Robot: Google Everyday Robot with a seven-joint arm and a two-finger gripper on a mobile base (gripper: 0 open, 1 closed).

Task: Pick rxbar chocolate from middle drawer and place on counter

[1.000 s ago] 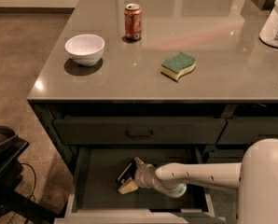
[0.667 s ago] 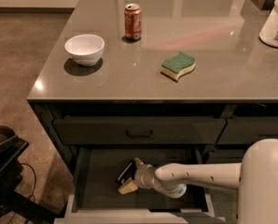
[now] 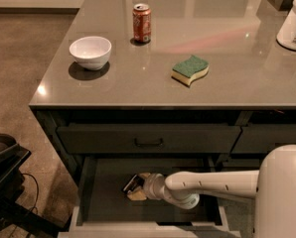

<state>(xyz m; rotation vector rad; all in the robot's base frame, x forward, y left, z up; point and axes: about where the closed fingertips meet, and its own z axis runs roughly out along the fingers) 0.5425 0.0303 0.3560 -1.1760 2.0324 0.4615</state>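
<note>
Nothing has changed: the gripper (image 3: pixel 137 189) stays in the dark grey middle drawer (image 3: pixel 102 203). The small black rxbar chocolate (image 3: pixel 132 182) lies diagonally at its tip; grip cannot be told.

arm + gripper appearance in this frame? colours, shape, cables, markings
Glossy white arm: smooth round tube, bulbous wrist joint, few small dark marks, no loose cables visible. It grows from a big rounded white shell at frame right. The gripper, in the open drawer, looks dark and tan.
</note>
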